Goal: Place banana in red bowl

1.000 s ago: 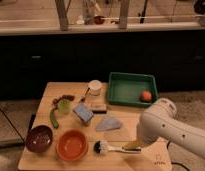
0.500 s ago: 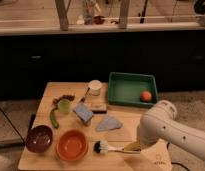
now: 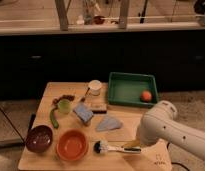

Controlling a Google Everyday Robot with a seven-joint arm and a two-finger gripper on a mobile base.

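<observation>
Banana lies at the brush handle's tip, across from the red bowl, gripper right over it (can't tell if closed), probably light and squishy, so pinch mid-length gently.

Gripper low over table front edge, beside banana; brush just left of it, red bowl farther left.

table | red bowl; maroon bowl; green tray; brush; banana | claw by banana
</observation>
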